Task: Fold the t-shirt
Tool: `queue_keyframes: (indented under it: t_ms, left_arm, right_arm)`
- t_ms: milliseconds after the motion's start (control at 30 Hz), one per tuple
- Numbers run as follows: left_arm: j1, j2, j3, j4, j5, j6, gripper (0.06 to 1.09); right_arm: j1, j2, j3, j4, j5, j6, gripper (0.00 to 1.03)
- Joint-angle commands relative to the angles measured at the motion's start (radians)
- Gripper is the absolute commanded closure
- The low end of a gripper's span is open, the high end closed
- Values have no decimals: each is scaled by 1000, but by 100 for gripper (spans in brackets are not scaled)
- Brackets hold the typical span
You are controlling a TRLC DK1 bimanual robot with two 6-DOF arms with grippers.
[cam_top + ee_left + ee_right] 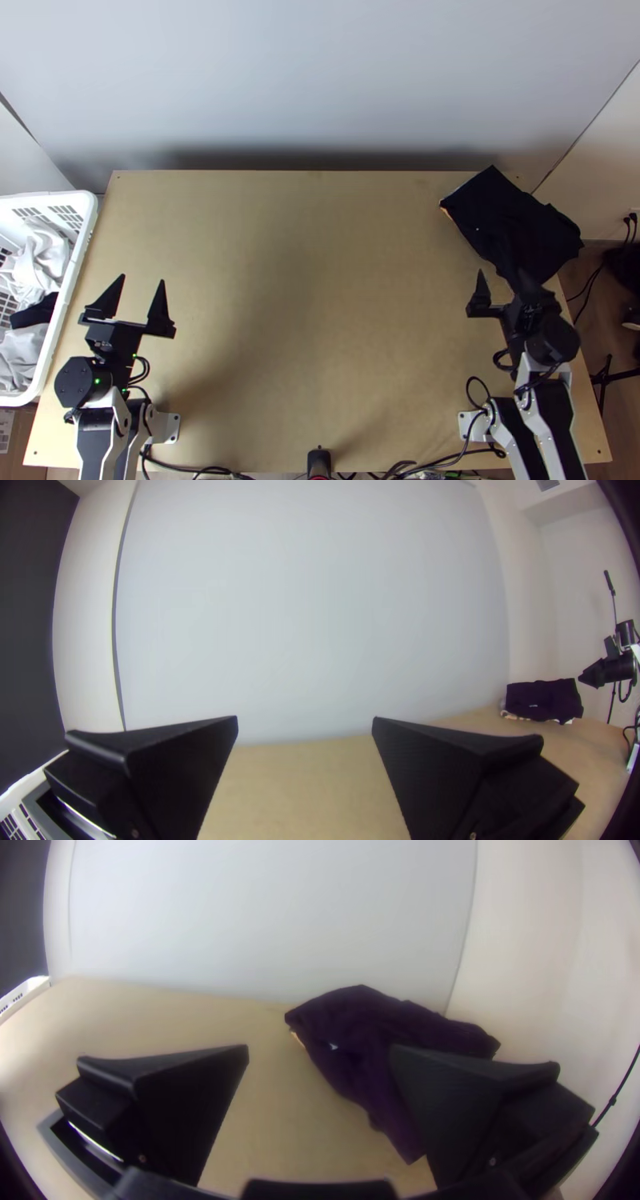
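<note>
Both grippers gaping wide, and the dark garment (516,220) sits up at two o'clock on the table (320,320)!
Looking down from the top view: the left gripper (143,280) is at nine o'clock, fingers well apart, nothing between them; across at three, the right gripper (502,276) is spread wide too, one finger overlapping the garment's near part, though whether they touch I can't tell. The garment lies folded in a rough rectangle, reaching past the table's side edge, a paler strip peeking out along its ten o'clock side. And out at nine, beyond the left gripper, a white basket (83,240) holds pale cloths (44,256) and a dark cloth (34,311).
</note>
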Motion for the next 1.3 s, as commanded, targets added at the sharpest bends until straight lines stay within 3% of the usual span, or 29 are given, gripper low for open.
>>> queue_keyframes:
  t_ms: [0,100,267,433,600,733,1267]
  left_arm:
    - [3,-69,-36,-39,-1,-21,10]
    - [12,-68,-39,-62,1,-36,10]
    - [-14,-69,-39,-117,1,-28,10]
    - [49,-71,-39,-194,-1,-99,10]
    - [77,-71,-39,-311,1,-120,10]
    - [74,-66,-41,-318,-16,-163,10]
    - [158,-19,-41,-320,-22,-163,10]
  right_arm:
    - [3,-104,-110,32,5,-5,5]
    - [3,-213,-137,5,10,7,5]
    - [10,-447,-143,-184,10,24,5]
    - [4,-450,-144,-287,10,18,5]
    - [3,-447,-149,-299,10,36,5]
    - [3,-447,-147,-297,10,36,5]
    - [3,-447,-147,-297,10,36,5]
